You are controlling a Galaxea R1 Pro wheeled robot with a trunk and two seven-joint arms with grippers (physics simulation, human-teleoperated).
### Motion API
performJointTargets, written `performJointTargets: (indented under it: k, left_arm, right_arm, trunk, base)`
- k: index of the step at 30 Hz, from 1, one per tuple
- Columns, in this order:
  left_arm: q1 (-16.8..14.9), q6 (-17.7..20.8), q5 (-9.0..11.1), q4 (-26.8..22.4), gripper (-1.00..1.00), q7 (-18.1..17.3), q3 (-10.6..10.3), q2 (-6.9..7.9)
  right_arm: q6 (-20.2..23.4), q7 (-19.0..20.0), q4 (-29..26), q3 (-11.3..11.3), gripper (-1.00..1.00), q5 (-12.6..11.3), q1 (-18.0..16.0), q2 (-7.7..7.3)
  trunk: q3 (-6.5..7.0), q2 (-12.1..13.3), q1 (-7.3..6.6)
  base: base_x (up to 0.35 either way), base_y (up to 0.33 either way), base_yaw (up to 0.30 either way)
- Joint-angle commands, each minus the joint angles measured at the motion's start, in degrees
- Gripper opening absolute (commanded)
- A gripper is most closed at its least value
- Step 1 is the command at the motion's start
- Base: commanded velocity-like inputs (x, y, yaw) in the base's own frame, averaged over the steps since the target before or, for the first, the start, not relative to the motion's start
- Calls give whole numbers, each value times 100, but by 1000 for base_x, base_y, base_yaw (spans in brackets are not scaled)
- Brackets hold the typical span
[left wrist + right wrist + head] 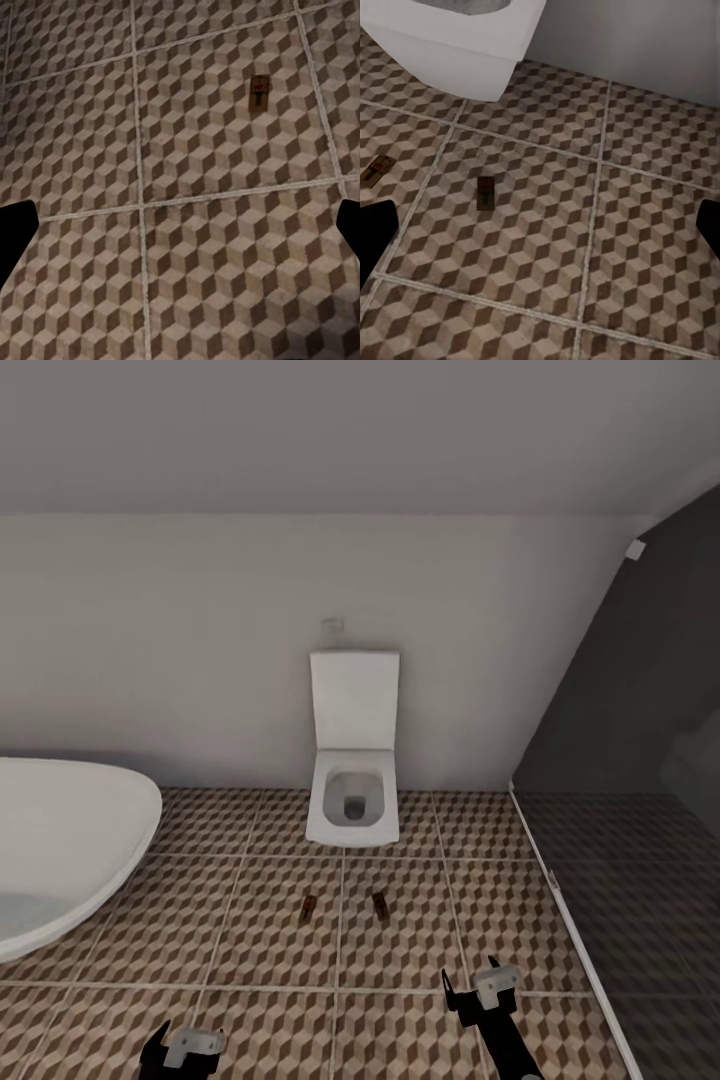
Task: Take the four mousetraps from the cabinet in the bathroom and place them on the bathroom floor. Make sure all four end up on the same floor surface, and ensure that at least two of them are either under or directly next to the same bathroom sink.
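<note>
Cube-patterned bathroom floor (pixel 420 920) holds two mousetraps (pixel 308 907) (pixel 380 904) before the toilet (pixel 352 800) (bathtub (pixel 60 840) beside); both grippers (pixel 185 1050) (pixel 478 988) released, empty.

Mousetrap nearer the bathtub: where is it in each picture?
Head view: mousetrap, on floor before the toilet.
Left wrist view: beside a grout line.
Right wrist view: across that line from the other mousetrap.
Shared landmark: the grout line between both traps.

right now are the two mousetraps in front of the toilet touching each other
Apart. The head view shows the left mousetrap and the right mousetrap lying flat on neighbouring tiles of the floor with a grout line and patterned tile between them, in front of the toilet.
</note>
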Motion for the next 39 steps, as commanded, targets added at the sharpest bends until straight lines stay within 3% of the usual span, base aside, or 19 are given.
performJointTargets:
  k: [1, 39]
  left_arm:
    - [-6, -17, -12, 12, 100, 43, -48, -3]
    - [-3, -8, -12, 12, 100, 45, -48, -12]
  right_arm:
    - [-7, -59, 7, 19, 100, 47, -5, 1]
    - [-6, -59, 7, 19, 100, 47, -5, 1]
  trunk:
    - [0, -10, 3]
    - [353, -10, 3]
  base:
    - [0, 0, 0]
    - [0, 0, 0]
